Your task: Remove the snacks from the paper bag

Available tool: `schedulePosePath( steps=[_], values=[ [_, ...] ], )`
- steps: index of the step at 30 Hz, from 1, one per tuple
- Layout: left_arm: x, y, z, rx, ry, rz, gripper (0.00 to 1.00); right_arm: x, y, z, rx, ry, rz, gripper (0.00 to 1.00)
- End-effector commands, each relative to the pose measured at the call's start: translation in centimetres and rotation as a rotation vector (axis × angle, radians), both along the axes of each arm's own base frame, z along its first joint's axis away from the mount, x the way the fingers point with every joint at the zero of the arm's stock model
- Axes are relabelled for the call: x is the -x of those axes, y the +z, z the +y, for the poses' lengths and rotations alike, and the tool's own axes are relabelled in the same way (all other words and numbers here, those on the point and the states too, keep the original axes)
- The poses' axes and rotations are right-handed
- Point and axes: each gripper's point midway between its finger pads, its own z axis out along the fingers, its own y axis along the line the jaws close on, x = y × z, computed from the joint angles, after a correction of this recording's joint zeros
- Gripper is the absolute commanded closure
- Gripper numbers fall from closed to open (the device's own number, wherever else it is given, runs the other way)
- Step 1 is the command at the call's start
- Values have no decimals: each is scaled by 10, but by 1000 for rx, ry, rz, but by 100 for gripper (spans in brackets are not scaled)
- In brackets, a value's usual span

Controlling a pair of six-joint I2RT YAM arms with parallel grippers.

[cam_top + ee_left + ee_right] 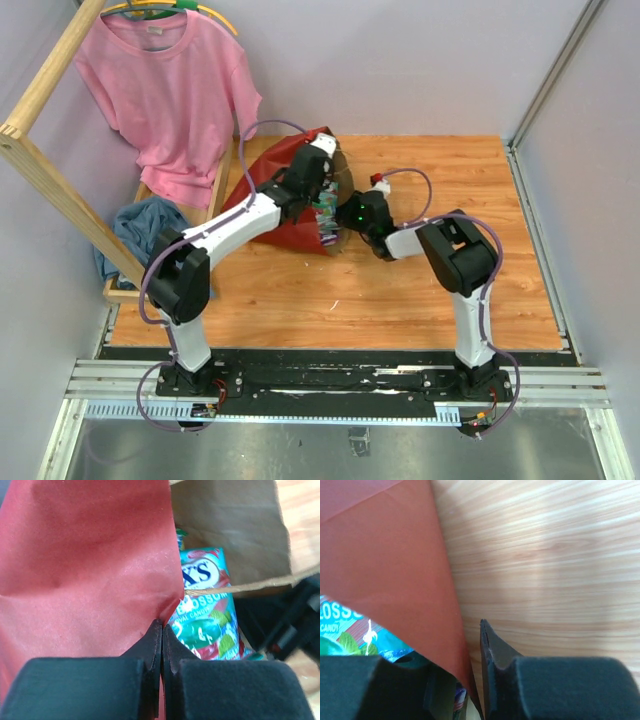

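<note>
The dark red paper bag (275, 190) lies on its side on the wooden table, mouth facing right. My left gripper (325, 197) is at the top of the mouth, shut on the red wall (85, 565) of the bag; its fingertips meet at the pinch (161, 625). Inside the bag a green Fox's candy packet (202, 630) shows against the brown lining. My right gripper (346, 222) is at the lower edge of the mouth. It straddles the bag wall (385, 555): the outer finger (492, 650) stands apart from the paper, the inner one is hidden. A green packet (340, 630) and a purple packet (460, 698) peek out.
A pink T-shirt (165, 90) hangs on a wooden rack (55, 185) at the back left, with a blue cloth (140, 225) under it. Bare wooden tabletop (430, 290) lies right of and in front of the bag. Enclosure walls stand at the back and right.
</note>
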Motion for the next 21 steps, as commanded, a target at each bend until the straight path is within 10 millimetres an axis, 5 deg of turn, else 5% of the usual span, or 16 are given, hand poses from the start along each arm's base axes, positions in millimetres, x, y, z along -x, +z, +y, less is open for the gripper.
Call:
schedulePosePath(
  steps=[1, 8, 13, 21],
  values=[
    [-32, -6, 49, -27, 82, -6, 99, -2, 14, 47, -55, -91, -35, 77],
    [-72, 4, 77, -120, 33, -83, 99, -3, 13, 98, -59, -189, -84, 78],
    [-87, 21, 81, -75, -52, -154, 99, -25, 22, 104, -40, -220, -112, 76],
    [-79, 54, 23, 132, -414, -227, 99, -38, 33, 13, 33, -375, -160, 77]
  ],
)
